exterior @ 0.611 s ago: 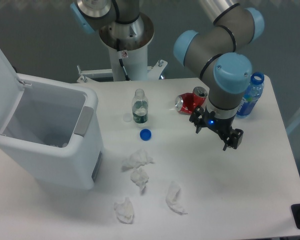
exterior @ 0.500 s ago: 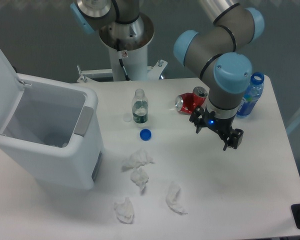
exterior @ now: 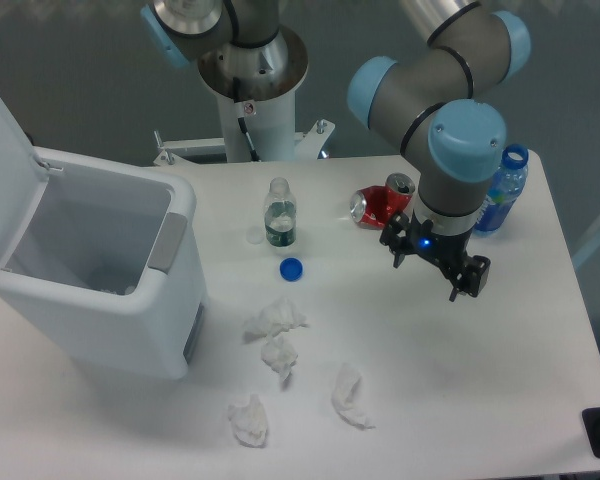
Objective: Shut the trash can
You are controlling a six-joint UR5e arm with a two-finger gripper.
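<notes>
The trash can [exterior: 130, 320] is a large white bin with a grey front panel at the left of the table. It stands open. Its hinged white lid [exterior: 2, 170] is raised upright at the far left. The inside looks nearly empty. My gripper [exterior: 432, 268] hangs over the right half of the table, far to the right of the bin. It points down and holds nothing. Its fingers are open.
A small clear bottle [exterior: 279, 214] and a blue cap [exterior: 291, 268] sit mid-table. Two red cans [exterior: 378, 203] and a blue bottle [exterior: 502, 192] lie near the arm. Several crumpled tissues [exterior: 276, 318] lie toward the front. The robot base [exterior: 252, 110] stands at the back.
The arm and gripper have shifted very slightly to the right. The trash can and lid have not moved.
</notes>
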